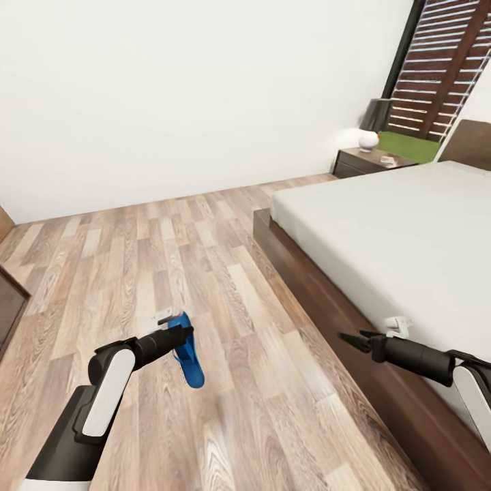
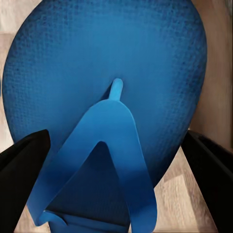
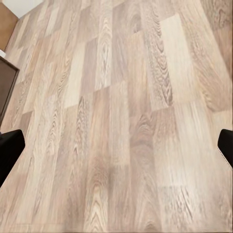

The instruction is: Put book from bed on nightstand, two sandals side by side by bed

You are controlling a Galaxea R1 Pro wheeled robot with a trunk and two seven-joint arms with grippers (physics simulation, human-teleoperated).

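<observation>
Blue, a sandal (image 2: 107,97) with a textured sole and a Y-shaped strap sat between the two dark fingers (image 2: 22,167) of the left gripper (image 1: 183,334). The jaws stood wide on either side of it, and whether they pressed it could not be told. In the head view the sandal (image 1: 191,358) was above the light wood-plank floor (image 1: 204,245), well out from the bed (image 1: 409,239). The bed had a pale mattress on a low dark brown frame. A dark nightstand (image 1: 365,161) stood by the white wall (image 1: 170,88), bearing a small white round object too small to name. The right gripper (image 1: 349,337) hung open and empty beside the bed frame, over bare planks.
</observation>
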